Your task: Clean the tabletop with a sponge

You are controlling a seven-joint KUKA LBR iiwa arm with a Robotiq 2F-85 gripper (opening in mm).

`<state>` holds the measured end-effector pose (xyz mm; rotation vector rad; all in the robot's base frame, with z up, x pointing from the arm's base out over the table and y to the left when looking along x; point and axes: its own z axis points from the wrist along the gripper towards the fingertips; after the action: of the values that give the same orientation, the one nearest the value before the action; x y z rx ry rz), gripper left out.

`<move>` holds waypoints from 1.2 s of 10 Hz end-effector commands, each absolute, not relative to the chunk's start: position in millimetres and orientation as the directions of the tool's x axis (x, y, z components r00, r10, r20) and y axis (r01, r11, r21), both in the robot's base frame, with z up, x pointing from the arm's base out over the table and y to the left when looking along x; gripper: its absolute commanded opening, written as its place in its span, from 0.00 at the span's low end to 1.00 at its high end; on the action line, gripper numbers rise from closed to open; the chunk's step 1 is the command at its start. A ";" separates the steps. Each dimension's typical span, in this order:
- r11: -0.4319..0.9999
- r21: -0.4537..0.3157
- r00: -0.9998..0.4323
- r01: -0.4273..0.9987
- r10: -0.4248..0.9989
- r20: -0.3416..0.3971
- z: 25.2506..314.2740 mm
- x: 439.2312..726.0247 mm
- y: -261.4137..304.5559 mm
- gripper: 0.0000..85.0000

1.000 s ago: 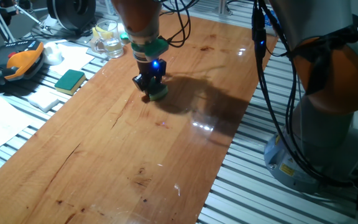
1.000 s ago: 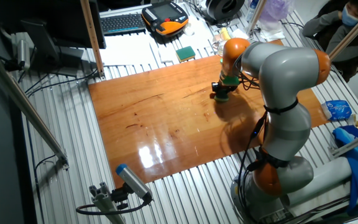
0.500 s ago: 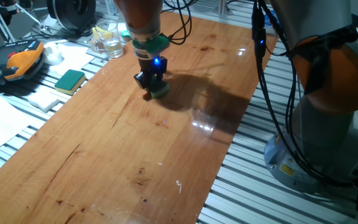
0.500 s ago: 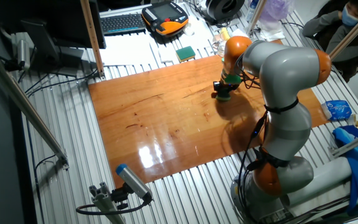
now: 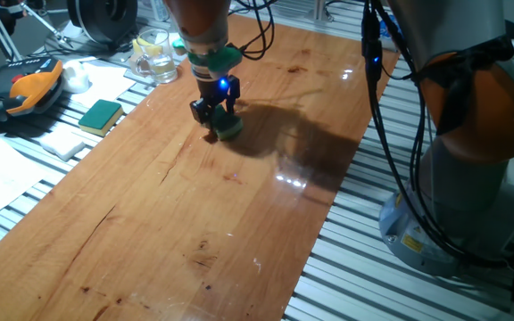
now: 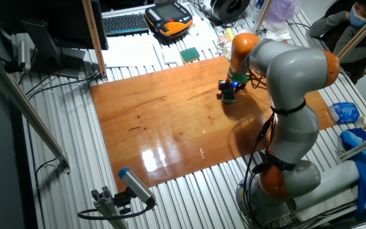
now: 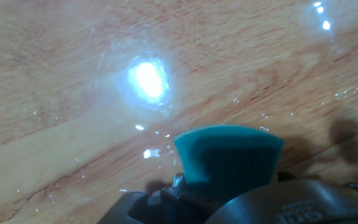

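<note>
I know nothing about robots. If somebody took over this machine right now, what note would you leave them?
End effector: open around the teal sponge, which rests on the tabletop near its far end, by the glass cup.
A second green sponge lies unused off the board.
Done: sponge reached, on the wood; the hand view shows wet droplets around it.
Left: how much is already wiped cannot be told; a small reddish mark sits nearer the camera.

In the hand view the sponge (image 7: 229, 155) was cut off low down by the dark gripper (image 7: 229, 202) body, so its underside and the fingers around it were hidden. The tabletop (image 7: 73, 112) around the sponge was blurred, with glare washing out the grain. In both fixed views the sponge (image 5: 229, 129) was small, but its rounded shape could be made out.
</note>
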<state>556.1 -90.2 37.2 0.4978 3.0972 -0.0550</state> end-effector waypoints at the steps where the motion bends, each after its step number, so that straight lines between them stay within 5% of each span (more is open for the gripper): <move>1: 0.949 -0.025 -0.949 0.315 0.315 0.006 44.0 557.6 -91.9 0.80; 10: 0.939 -0.015 -0.939 0.344 0.344 0.005 47.2 553.9 -76.9 0.80; 11: 0.938 -0.015 -0.939 0.345 0.345 0.005 47.7 553.8 -76.1 0.60; 12: 0.940 -0.013 -0.940 0.342 0.342 0.009 48.8 553.2 -75.8 0.60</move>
<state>553.3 -75.8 48.8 0.5476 3.1046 -0.0180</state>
